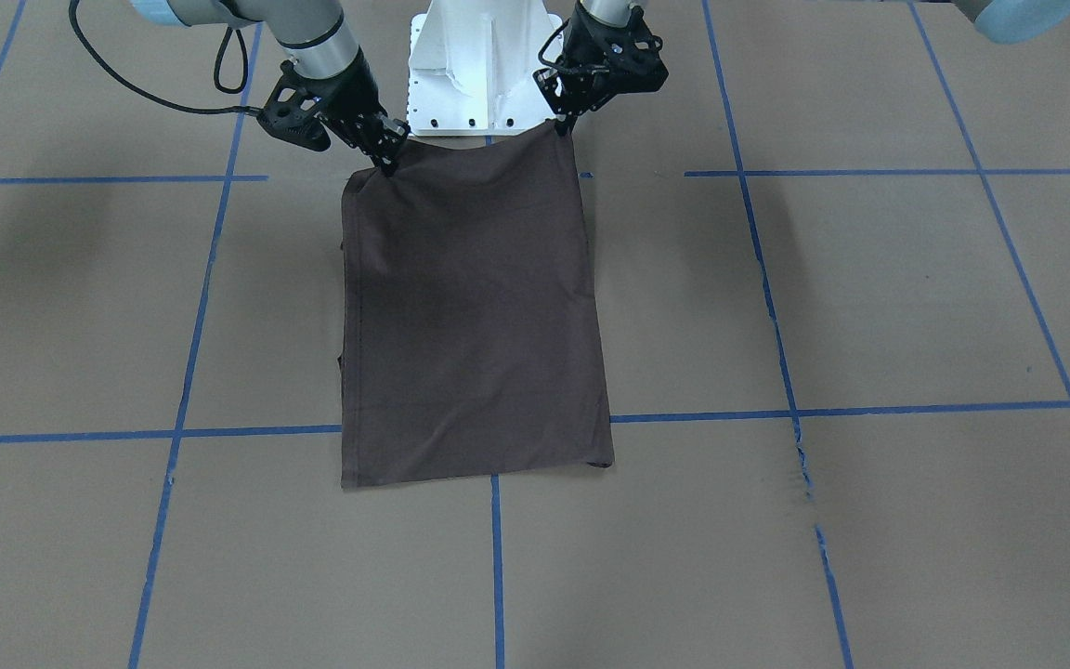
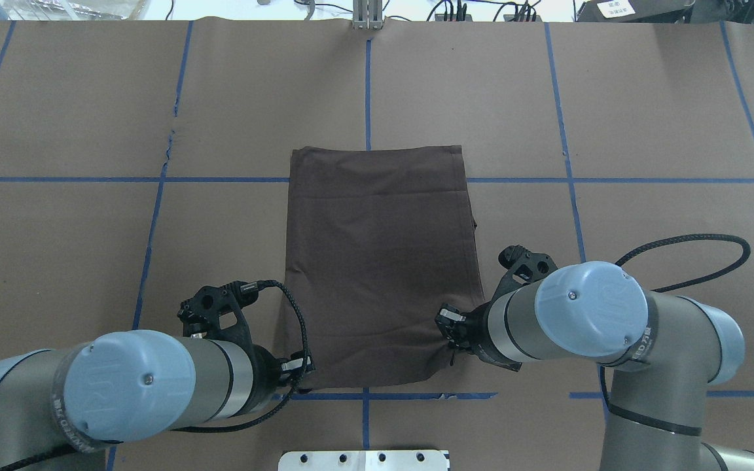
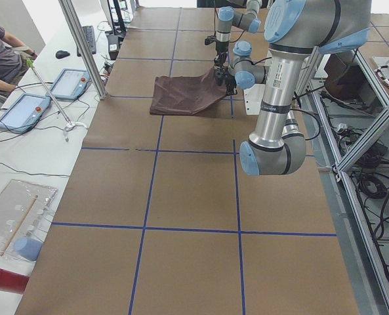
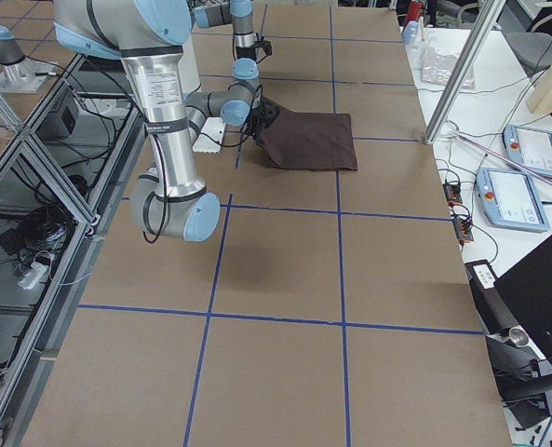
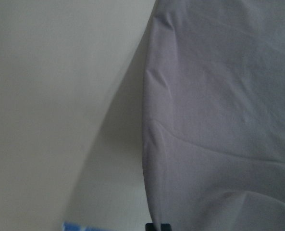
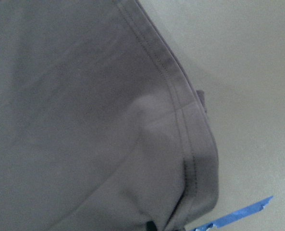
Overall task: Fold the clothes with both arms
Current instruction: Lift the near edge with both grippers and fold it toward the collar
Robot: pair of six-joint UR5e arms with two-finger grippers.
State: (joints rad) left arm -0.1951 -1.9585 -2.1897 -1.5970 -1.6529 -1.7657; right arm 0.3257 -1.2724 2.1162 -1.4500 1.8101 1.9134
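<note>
The left end effector (image 1: 561, 125) is closed on one robot-side corner of the T-shirt (image 1: 470, 307). The shirt lies in the middle of the worktop (image 1: 869, 297) as a long, narrow rectangle with no sleeves showing, so the side folds look done. The right end effector (image 1: 384, 163) pinches the other robot-side corner, and both corners sit slightly raised. What seems left is the lengthwise fold: carrying the held edge over to the far edge, then perhaps halving the shirt again.
</note>
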